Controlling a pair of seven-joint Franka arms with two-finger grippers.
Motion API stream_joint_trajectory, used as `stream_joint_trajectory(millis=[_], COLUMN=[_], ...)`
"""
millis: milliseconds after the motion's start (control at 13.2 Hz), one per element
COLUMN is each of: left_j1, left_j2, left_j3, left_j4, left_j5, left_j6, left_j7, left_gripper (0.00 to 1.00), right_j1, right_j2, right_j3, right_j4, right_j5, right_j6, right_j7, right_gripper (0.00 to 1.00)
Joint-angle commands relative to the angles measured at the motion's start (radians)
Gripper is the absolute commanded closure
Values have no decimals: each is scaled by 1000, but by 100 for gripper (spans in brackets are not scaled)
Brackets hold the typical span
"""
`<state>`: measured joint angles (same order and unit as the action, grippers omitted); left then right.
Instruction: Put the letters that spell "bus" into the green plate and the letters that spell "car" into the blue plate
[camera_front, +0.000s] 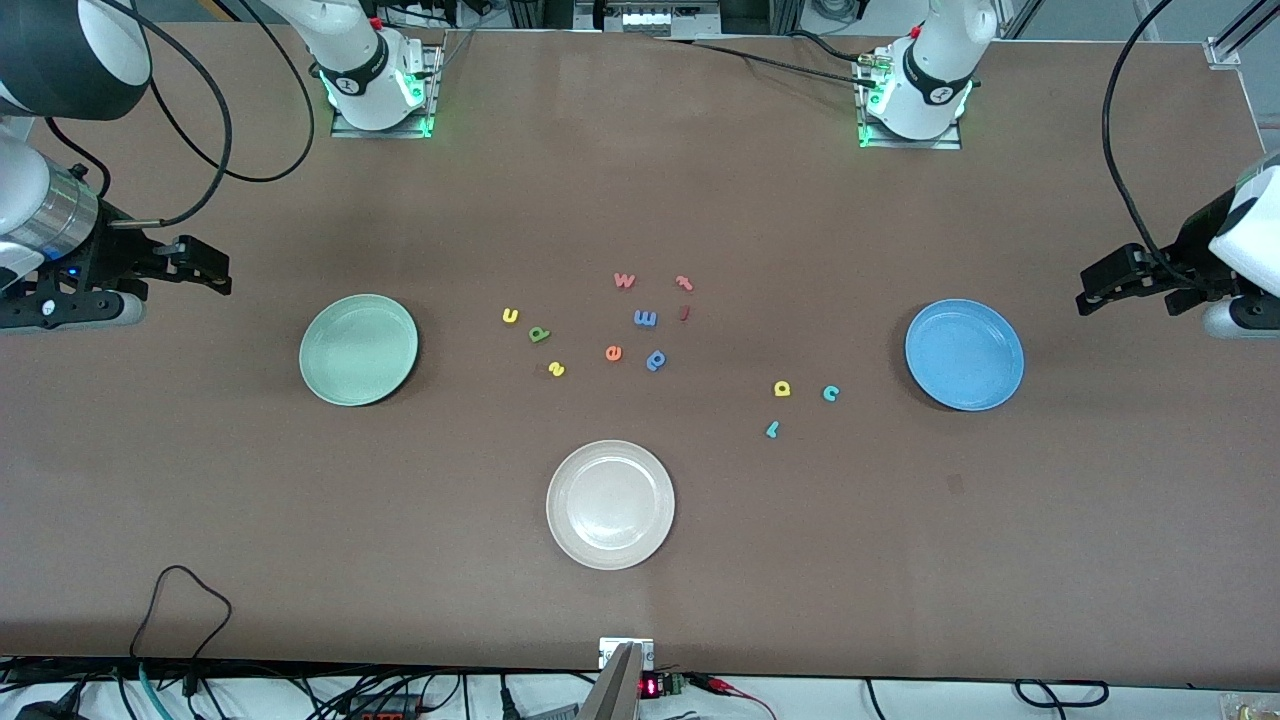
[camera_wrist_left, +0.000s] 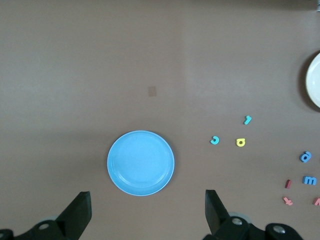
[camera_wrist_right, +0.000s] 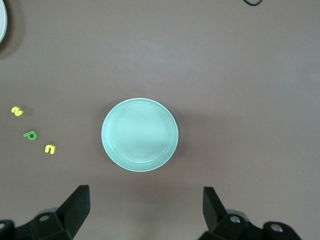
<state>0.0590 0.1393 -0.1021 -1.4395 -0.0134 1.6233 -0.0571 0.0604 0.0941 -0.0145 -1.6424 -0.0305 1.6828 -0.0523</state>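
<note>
The left pincer (camera_wrist_left: 145, 212) hangs wide open with nothing in it, up over the bench (camera_front: 640, 200) at the left arm's end, and its wrist view only catches the two dark fingertips (camera_wrist_left: 80, 210), the rest being cut off at the edge. Right under it sits the blue plate (camera_front: 964, 354), bare inside. Just beside that plate, toward the middle, are the yellow a (camera_front: 782, 389), the teal c (camera_front: 831, 393) and the teal r (camera_front: 772, 429), all loose on the bench and apart from each other. The right pincer (camera_wrist_right: 145, 210) is the same deal over the right arm's end, spread wide and holding nothing, again with only its fingertips showing. The green plate (camera_front: 359, 349) below it is bare too, with the yellow u (camera_front: 510, 316), green b (camera_front: 539, 334) and yellow s (camera_front: 557, 369) lying beside it. The middle has a blue m (camera_front: 645, 318), a blue p-shaped letter (camera_front: 656, 360), an orange e (camera_front: 613, 353) and a few red letters (camera_front: 624, 280) too small to read for sure. The cream-white plate (camera_front: 610, 504) sits nearest the front camera, clipped to a sliver in both wrist views.
</note>
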Motion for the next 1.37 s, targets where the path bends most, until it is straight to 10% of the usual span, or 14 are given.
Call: stream_joint_trajectory(millis=[0,759,1291], left_j1=[-28,-25,-102], left_j2=[5,51,331], left_j3=[33,45,32], left_j4=[36,24,41], left_j5=[0,0,-14], left_j6=[-11,-26,27], left_j7=[2,2,11], left_gripper=[0,0,0], right_j1=[-5,61,136], right_j2=[-13,27,58], right_j3=[2,8,132], right_j4=[1,-40,-400], right_j5=[-8,0,32], right_j6=[-3,-6,418], right_j7=[17,20,302], right_gripper=[0,0,0])
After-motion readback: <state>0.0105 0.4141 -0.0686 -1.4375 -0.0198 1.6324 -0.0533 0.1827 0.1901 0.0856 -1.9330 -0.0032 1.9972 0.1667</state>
